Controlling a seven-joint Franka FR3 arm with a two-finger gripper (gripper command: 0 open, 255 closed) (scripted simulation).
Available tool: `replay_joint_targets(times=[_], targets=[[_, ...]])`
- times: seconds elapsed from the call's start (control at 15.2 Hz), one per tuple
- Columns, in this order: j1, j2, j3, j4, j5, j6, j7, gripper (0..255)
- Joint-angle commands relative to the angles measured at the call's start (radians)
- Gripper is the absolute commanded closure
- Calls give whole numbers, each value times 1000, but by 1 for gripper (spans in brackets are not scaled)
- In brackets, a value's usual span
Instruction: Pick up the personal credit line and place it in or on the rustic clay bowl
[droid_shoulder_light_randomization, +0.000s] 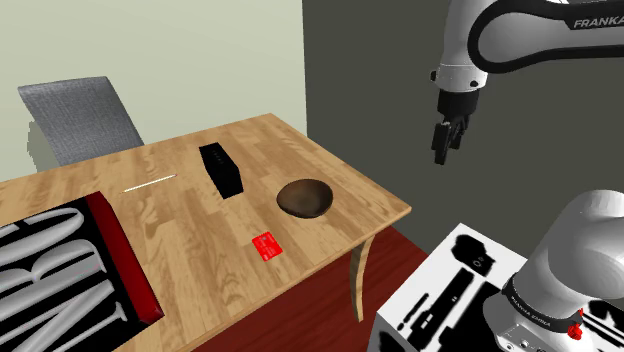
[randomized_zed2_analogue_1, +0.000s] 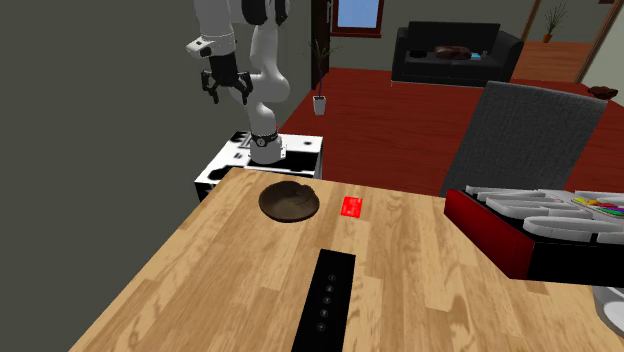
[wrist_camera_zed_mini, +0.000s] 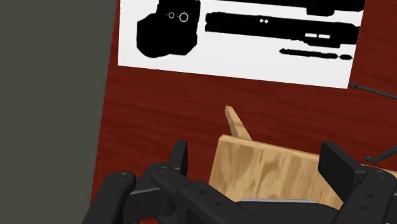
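Hovering high off the table's (droid_shoulder_light_randomization: 190, 225) corner, above the floor, the gripper (droid_shoulder_light_randomization: 441, 152) is shown with its fingers spread wide and nothing held. The red card (droid_shoulder_light_randomization: 267, 245) is seen lying flat near the table's edge, beside the dark brown bowl (droid_shoulder_light_randomization: 305, 197) but apart from it.

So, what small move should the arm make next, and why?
Probably swing the gripper over the table toward the red card. The gripper hangs open and empty, high beyond the table's corner, while the card lies flat beside the brown bowl.
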Motion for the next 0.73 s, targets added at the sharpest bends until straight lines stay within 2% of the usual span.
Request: replay_joint_targets(times=[0.0, 0.66], targets=[[0, 0, 0, 0, 0, 0, 0, 0], [63, 336, 169, 173, 135, 46, 236, 0]])
